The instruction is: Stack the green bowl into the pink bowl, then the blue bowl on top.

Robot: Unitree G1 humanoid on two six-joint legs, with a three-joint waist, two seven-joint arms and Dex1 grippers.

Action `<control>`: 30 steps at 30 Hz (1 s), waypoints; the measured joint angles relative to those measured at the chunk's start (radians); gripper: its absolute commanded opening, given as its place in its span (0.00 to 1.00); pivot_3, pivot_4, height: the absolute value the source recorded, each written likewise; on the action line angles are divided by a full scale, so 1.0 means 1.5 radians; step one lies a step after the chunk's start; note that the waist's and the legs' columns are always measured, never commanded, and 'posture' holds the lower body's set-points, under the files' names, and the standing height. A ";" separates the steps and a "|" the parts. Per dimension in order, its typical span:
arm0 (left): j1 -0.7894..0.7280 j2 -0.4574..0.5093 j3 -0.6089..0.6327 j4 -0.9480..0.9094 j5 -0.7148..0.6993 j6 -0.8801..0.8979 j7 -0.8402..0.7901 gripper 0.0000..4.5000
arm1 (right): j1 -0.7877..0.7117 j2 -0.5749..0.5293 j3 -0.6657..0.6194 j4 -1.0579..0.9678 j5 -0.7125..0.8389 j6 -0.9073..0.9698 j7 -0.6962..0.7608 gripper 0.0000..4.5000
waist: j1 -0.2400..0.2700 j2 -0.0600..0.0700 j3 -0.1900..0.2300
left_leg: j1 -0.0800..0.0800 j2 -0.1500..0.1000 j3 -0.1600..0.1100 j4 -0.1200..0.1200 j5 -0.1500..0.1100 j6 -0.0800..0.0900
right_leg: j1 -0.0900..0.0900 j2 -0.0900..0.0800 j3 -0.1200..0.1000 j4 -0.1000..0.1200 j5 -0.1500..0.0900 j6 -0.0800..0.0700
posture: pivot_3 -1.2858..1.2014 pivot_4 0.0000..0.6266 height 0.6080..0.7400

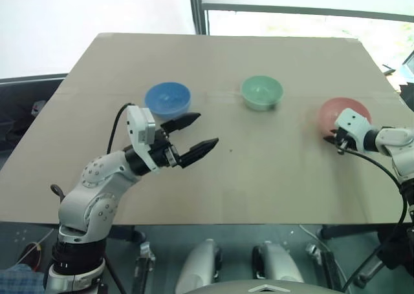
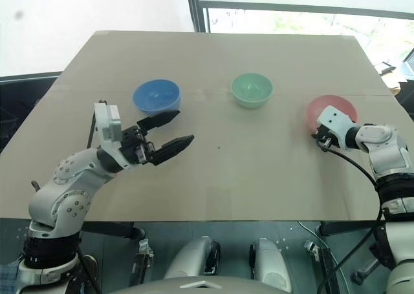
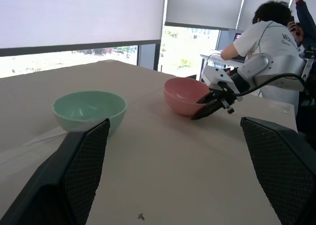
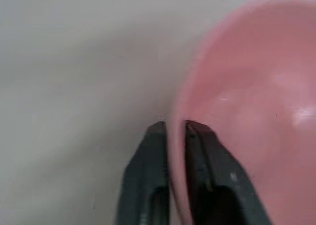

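1. Green bowl (image 1: 262,92): you have one, at the far middle of the table (image 1: 272,184), standing alone.
2. One blue bowl (image 1: 167,99) sits to its left and one pink bowl (image 1: 343,115) to its right; that makes three, none stacked.
3. Your right gripper (image 4: 174,131) is clamped on the pink rim.
4. Your left gripper (image 1: 197,137) hovers near the blue bowl, fingers apart, empty.

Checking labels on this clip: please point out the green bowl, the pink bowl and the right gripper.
green bowl (image 1: 261,91), left eye view, on its inside.
pink bowl (image 3: 183,94), left wrist view, on its outer wall.
right gripper (image 4: 174,131), right wrist view, at the fingertips pinching the rim.
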 measured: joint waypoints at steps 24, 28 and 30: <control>0.122 0.048 0.085 0.048 0.037 -0.049 -0.018 1.00 | 0.057 0.132 0.172 -0.554 0.015 0.226 0.094 0.01 | 0.001 0.001 0.000 | 0.000 0.000 -0.001 -0.001 -0.002 0.002 | -0.002 -0.001 0.000 0.000 0.000 0.000 | 0.52 0.24 1.00; 0.149 0.060 0.107 0.058 0.048 -0.061 -0.027 1.00 | 0.036 0.170 0.218 -0.559 -0.008 0.255 0.075 0.01 | -0.001 0.001 0.000 | 0.000 0.000 -0.001 -0.001 -0.001 0.001 | -0.002 -0.001 0.000 0.000 -0.001 -0.002 | 0.52 0.24 1.00; 0.170 0.060 0.121 0.066 0.053 -0.066 -0.030 1.00 | 0.018 0.188 0.234 -0.558 -0.018 0.268 0.067 0.01 | -0.001 0.001 0.000 | 0.000 0.000 -0.001 -0.002 -0.001 0.001 | -0.002 -0.001 0.000 0.000 -0.001 -0.002 | 0.52 0.24 1.00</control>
